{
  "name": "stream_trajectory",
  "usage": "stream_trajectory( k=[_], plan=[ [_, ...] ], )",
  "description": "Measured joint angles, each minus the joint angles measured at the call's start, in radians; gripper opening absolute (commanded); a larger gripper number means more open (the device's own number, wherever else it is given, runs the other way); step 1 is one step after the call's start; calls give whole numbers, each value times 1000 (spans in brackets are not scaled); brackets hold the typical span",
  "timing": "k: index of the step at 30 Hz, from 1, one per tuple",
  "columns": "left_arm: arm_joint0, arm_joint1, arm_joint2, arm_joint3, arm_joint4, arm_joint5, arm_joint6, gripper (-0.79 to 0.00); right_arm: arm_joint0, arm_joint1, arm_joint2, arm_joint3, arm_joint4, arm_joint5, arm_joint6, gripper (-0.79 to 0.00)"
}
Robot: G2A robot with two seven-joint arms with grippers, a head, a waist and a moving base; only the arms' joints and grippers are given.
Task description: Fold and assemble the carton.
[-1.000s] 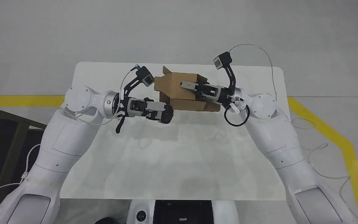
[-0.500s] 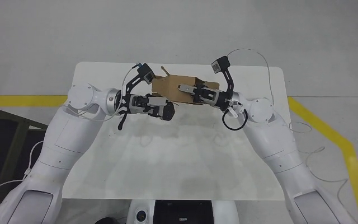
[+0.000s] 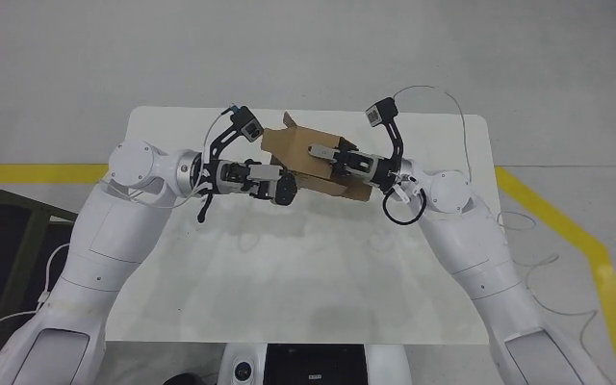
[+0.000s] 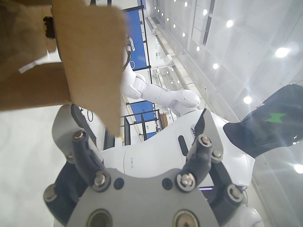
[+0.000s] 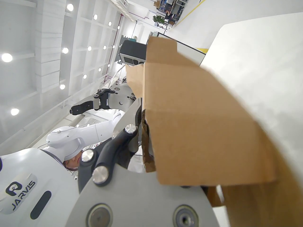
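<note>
My left gripper (image 4: 137, 119) is spread, with a flap (image 4: 94, 60) of the carton (image 3: 294, 154) poking between its fingers. The carton hangs above the desk (image 3: 308, 269) at that gripper's 1 o'clock, its long axis running 10-to-4. My right gripper (image 3: 325, 154) pinches the carton's far wall.

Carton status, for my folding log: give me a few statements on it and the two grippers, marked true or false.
1. The carton lies flat at the table's near edge. False: it is between the two grippers, over the far part of the white table.
2. The left gripper is open. True.
3. The right gripper is shut on the carton. True.
4. The left gripper clamps a carton flap. False: its fingers are spread, with nothing pinched.
</note>
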Motion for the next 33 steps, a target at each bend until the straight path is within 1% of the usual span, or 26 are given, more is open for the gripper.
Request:
stream_trajectory(
  k=[5, 12, 16, 21, 27, 33],
  plan=[
    [9, 8, -35, 10, 25, 0, 0, 0, 1, 6, 24, 21, 31, 32, 45, -785],
    [22, 25, -109, 52, 68, -6, 21, 0, -8, 24, 72, 21, 83, 100, 184, -785],
    [32, 31, -124, 83, 108, -13, 39, 0, -22, 35, 102, 1, 110, 132, 250, -785],
    [45, 31, -94, 109, 199, -24, 54, 0, -43, 45, 127, -43, 133, 158, 290, -785],
    [40, 26, -57, 122, 231, -33, 48, 0, -56, 50, 139, -78, 152, 169, 300, -785],
    [31, 18, -13, 132, 274, -42, 52, 0, -54, 51, 147, -85, 167, 157, 288, -785]
  ],
)
